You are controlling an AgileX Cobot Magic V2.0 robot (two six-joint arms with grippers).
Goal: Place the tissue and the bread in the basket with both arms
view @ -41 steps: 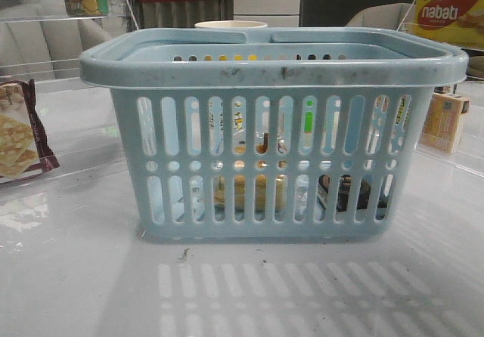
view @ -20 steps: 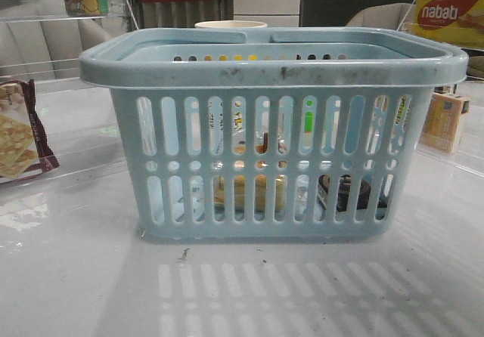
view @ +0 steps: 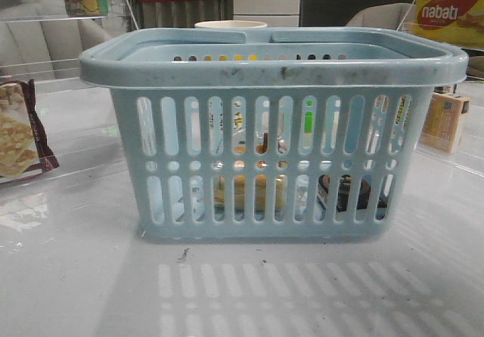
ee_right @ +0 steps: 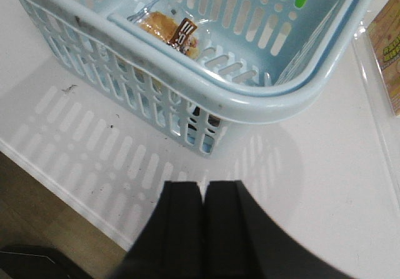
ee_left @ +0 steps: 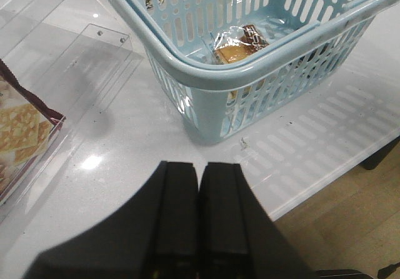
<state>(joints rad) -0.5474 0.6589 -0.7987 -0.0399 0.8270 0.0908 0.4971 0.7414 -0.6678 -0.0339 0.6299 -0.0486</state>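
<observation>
Left wrist: bread [ee_left: 236, 46] beyond gripper [ee_left: 199, 185].

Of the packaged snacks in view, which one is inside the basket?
The bread, golden-brown in clear wrap, lies on the basket floor. The cracker packet and nabati box sit outside it.

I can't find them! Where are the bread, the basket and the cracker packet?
bread [ee_left: 234, 49]: left wrist view, its golden crust.
basket [view: 272, 73]: front view, near rim.
cracker packet [view: 17, 137]: front view, its printed face.
</observation>
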